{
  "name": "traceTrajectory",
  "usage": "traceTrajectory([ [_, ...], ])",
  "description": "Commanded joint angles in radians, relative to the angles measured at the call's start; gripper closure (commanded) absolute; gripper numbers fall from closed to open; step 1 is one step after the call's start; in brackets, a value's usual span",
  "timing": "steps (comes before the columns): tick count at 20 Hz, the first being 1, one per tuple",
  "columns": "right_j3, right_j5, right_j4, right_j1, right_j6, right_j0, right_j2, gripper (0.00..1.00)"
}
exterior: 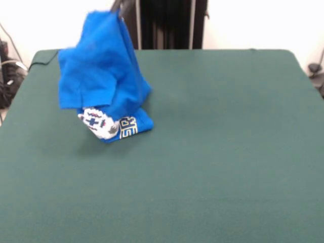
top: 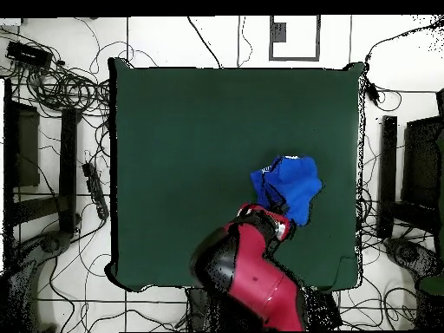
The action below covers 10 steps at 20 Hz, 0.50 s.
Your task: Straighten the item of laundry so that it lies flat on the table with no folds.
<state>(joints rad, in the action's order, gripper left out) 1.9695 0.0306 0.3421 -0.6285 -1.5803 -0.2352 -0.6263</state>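
The bright blue T-shirt (exterior: 104,71) hangs in a tent shape from my gripper (exterior: 119,9) at the top of the front view, over the far left part of the green table (exterior: 228,152). Its lower end rests bunched on the table, with the white controller print (exterior: 97,122) and yellow lettering showing. The gripper is shut on the shirt's top and mostly hidden by the cloth and the picture's edge. In the overhead view the shirt (top: 290,184) sits right of the table's (top: 191,156) centre, just beyond my red arm (top: 251,269).
The dark pedestal (exterior: 167,23) stands behind the table's far edge. Cables (top: 61,87) lie on the floor left of the table, and black stands (top: 388,173) flank its right side. The table's edges lie far from the shirt on most sides.
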Motion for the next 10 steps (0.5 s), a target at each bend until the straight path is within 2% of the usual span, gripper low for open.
traceTrajectory([
  [1, 0.223, 0.099, 0.014, -0.018, -0.4, 0.193, 0.523, 1.0],
  [5, 0.247, 0.085, 0.038, 0.007, -0.42, 0.197, 0.543, 1.0],
  [10, 0.22, 0.076, 0.09, 0.046, -0.452, 0.121, 0.496, 1.0],
])
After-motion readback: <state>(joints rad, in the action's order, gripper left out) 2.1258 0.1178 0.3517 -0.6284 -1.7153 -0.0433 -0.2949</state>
